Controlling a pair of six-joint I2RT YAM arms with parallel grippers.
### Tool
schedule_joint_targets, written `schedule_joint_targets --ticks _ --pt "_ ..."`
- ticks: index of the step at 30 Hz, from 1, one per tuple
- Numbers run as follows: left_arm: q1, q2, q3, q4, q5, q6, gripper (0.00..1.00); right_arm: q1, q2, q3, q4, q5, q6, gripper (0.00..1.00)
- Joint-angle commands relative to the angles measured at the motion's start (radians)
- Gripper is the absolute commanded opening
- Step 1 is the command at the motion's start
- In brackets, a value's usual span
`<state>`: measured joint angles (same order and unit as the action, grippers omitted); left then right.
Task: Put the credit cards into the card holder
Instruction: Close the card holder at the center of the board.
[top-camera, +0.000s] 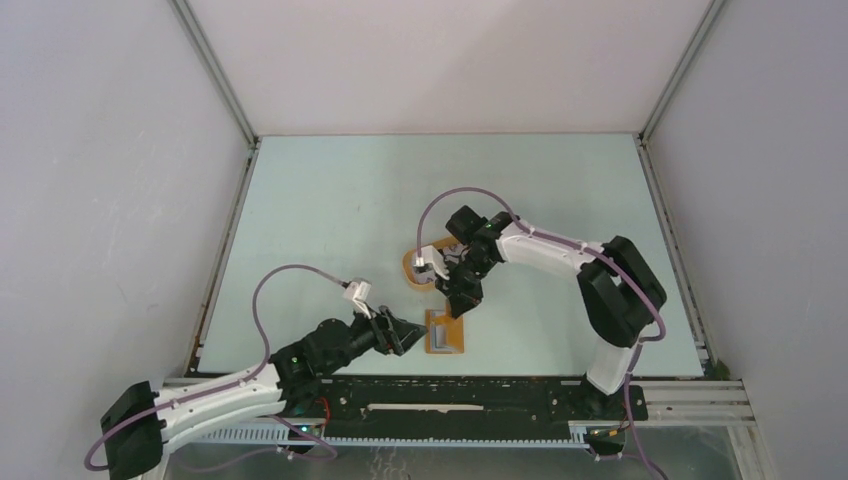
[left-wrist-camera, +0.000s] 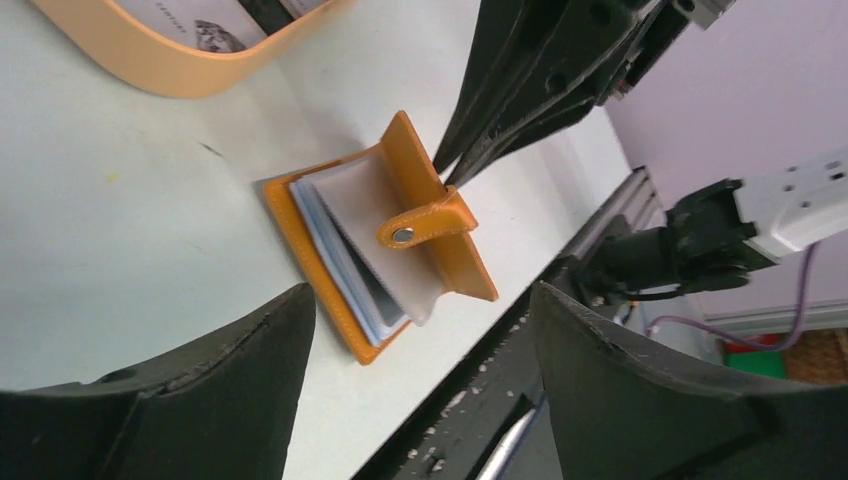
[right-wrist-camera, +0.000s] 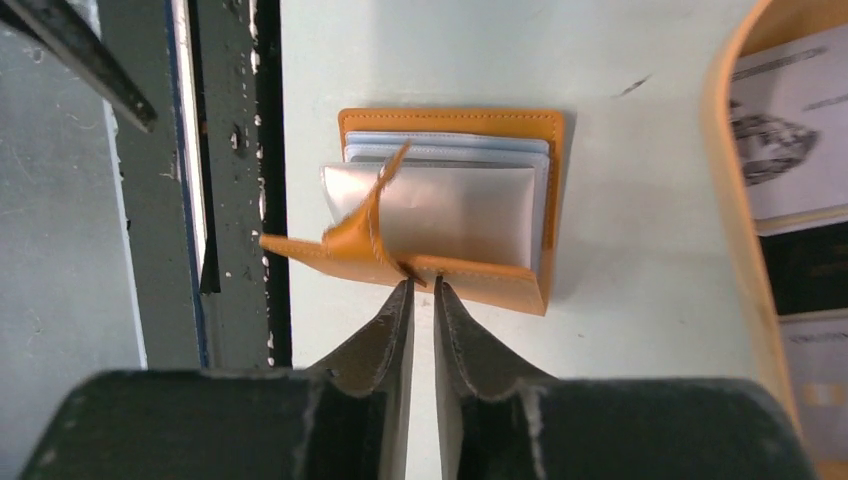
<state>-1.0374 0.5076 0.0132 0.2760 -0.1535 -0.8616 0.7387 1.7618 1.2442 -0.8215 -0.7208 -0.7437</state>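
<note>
**Holder held open, cards behind it in the tray**

Just left of the holder, the left gripper hovers low over the table. Its jaws are spread wide, with nothing between them, and point at the holder's side.

The holder lies flat by the table's near edge. Its cover is lifted and its clear sleeves are fanned up. Bluish layers show in the lower sleeves, probably cards already in, though the view is too oblique to be sure.

The right gripper reaches down from behind the holder. Its jaws are almost pressed together, pinching the raised cover's edge beside the tab.

Behind the holder and slightly left, apart from it, sits the tray. The loose cards lie flat in it, with only a cropped slice showing.

The next pick likely falls to the left arm, which is free and close. From its jaws the cards lie ahead, past the holder's left side
</note>
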Motion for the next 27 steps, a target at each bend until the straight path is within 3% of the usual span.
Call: schedule_joint_targets --ticks 1,6,11,18,21,27 --pt "0.026 0.076 -0.053 0.115 0.013 0.108 0.83 0.025 0.043 0.024 0.016 0.035 0.044 0.17" --pt "0.031 0.130 -0.070 0.158 0.021 0.114 0.83 0.052 0.101 0.045 0.055 0.074 0.116 0.15" --pt "0.031 0.117 -0.058 0.090 -0.007 0.109 0.82 0.082 0.158 0.066 0.070 0.135 0.160 0.15" --pt "0.031 0.084 -0.005 0.024 0.019 0.128 0.72 0.088 0.204 0.085 0.058 0.205 0.175 0.16" --pt "0.031 0.118 0.019 0.016 -0.018 0.161 0.76 0.085 0.209 0.087 0.052 0.207 0.170 0.16" --pt "0.037 0.272 0.026 0.191 0.022 0.362 0.83 0.085 0.221 0.088 0.035 0.200 0.159 0.16"
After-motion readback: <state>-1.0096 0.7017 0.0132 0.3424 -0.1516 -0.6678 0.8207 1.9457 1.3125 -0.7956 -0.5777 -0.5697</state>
